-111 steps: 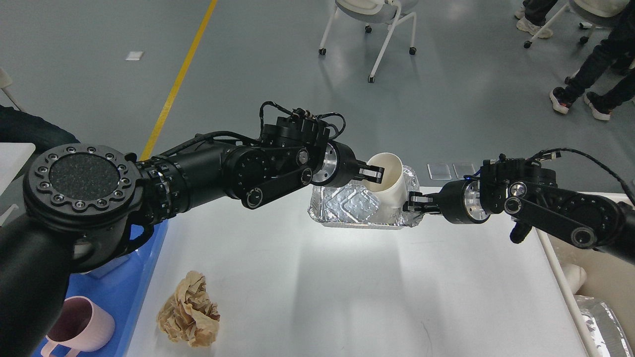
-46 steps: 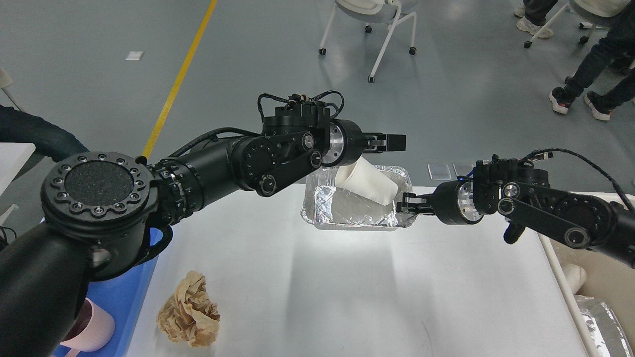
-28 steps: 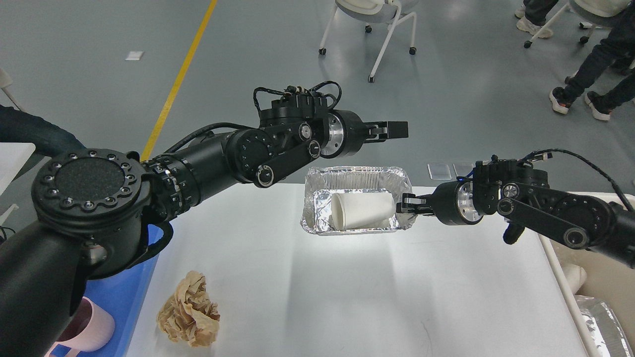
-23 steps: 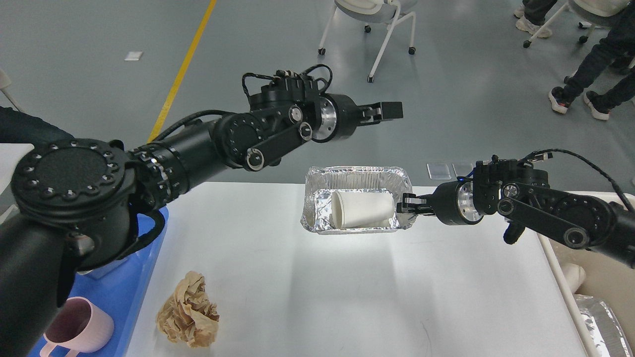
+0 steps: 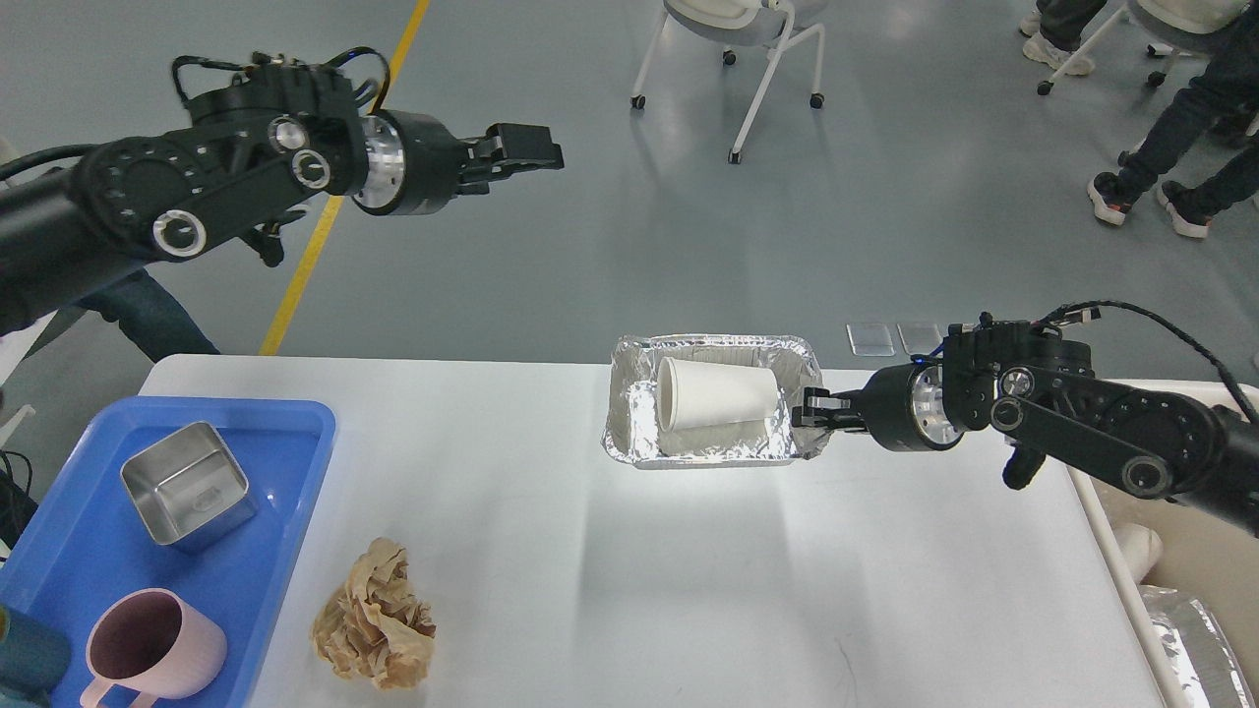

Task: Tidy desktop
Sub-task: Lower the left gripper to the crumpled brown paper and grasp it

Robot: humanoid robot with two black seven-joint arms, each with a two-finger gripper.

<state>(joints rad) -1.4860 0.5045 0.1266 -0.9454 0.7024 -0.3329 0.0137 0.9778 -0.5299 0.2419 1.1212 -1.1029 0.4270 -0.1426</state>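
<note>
The desktop (image 5: pixel 629 580) spans our lower view; our right gripper (image 5: pixel 812 413) pinches the foil tray (image 5: pixel 629 442) holding a tipped paper cup (image 5: pixel 713 395), our left gripper (image 5: pixel 526 152) raised, its jaws' state unclear

Light: bright and even from overhead; you get a sharp view.
Glare: the foil tray (image 5: pixel 710 413) shines hard, and the desktop (image 5: pixel 689 551) beneath it whitens.
Shadows: soft grey bands on the desktop.
Edges: lines bow slightly outward.
</note>
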